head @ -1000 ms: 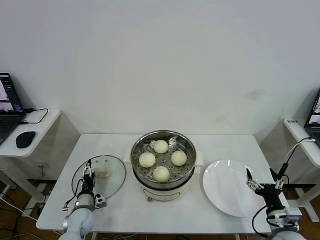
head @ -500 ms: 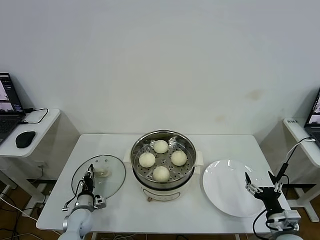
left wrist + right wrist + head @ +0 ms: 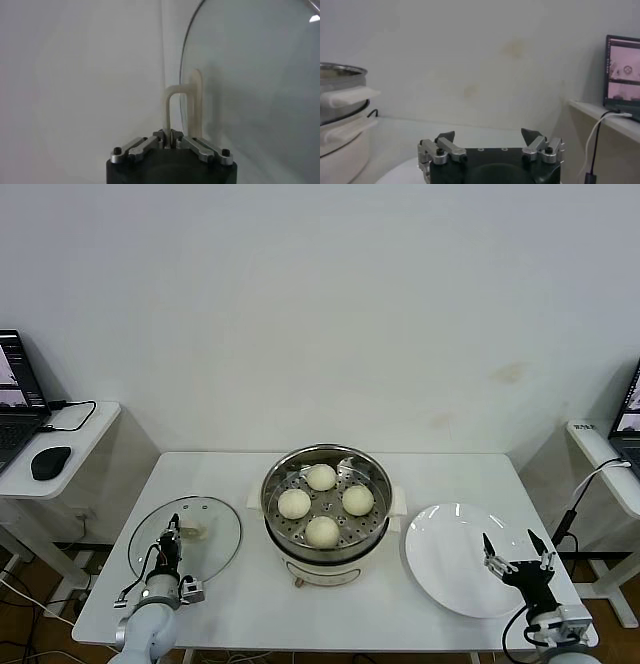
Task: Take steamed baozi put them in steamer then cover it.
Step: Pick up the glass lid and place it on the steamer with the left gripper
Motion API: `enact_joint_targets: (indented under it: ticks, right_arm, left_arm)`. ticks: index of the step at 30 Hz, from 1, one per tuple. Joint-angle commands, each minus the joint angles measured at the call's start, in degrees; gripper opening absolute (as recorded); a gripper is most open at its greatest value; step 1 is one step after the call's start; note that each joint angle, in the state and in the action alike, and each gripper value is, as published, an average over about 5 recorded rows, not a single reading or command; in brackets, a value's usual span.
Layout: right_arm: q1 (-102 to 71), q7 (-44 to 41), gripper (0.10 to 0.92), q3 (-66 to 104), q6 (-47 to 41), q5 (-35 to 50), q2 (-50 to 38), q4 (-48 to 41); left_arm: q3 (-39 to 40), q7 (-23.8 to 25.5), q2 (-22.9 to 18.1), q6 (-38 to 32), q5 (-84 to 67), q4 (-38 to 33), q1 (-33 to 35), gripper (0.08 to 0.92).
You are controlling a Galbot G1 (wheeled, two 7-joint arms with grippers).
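Several cream-white baozi [image 3: 322,531] lie on the perforated tray inside the steel steamer [image 3: 273,520] at the table's middle. Left of it is the glass cover [image 3: 217,542]. My left gripper [image 3: 172,537] is shut on the cover's cream handle [image 3: 196,533]. In the left wrist view the jaws of the left gripper [image 3: 171,138] pinch the looped handle [image 3: 169,106], with the cover's glass [image 3: 250,75] behind it. My right gripper [image 3: 512,555] stands open and holds nothing over the near right edge of the white plate [image 3: 445,569]; its own view shows the right gripper [image 3: 490,134] with the steamer [image 3: 340,117] off to one side.
A side desk with a laptop [image 3: 18,394] and mouse [image 3: 50,462] stands at the far left. Another desk with a laptop [image 3: 630,419] and cables stands at the far right. The table's front edge [image 3: 330,646] runs just before both arms.
My left gripper has shut on the cover's handle, and the cover has shifted to the left with it. My right gripper has sunk a little, still open.
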Motion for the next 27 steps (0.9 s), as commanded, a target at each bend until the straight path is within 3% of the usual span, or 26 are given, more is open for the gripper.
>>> enact_joint_targets:
  ticks: [1, 7, 17, 23, 27]
  right_arm:
    - [0.6, 0.1, 0.823, -1.5, -0.2, -0.2, -1.5, -0.1]
    - [2.1, 0.2, 0.822, -3.2, 0.1, 0.1, -1.2, -0.8]
    - [4.6, 0.3, 0.822, -6.1, 0.7, 0.1, -1.3, -2.3]
    - [5.1, 0.2, 0.823, -6.6, 0.5, 0.0, -1.1, -2.7]
    - [5.8, 0.1, 0.822, -6.8, -0.1, -0.4, -0.5, -2.8]
  left_arm:
    - [-0.6, 4.4, 0.2, 1.9, 1.2, -18.0, 7.4, 0.143]
    - [-1.9, 5.6, -1.3, 6.0, 3.8, -24.2, 9.1, 0.142]
    - [-1.7, 12.8, -1.9, 14.6, 7.9, -37.8, 12.8, 0.142]
    - [3.2, 18.2, -1.5, 23.7, 17.3, -44.0, 12.4, 0.142]
    - [7.1, 21.4, -2.1, 24.9, 19.9, -46.4, 10.3, 0.142]
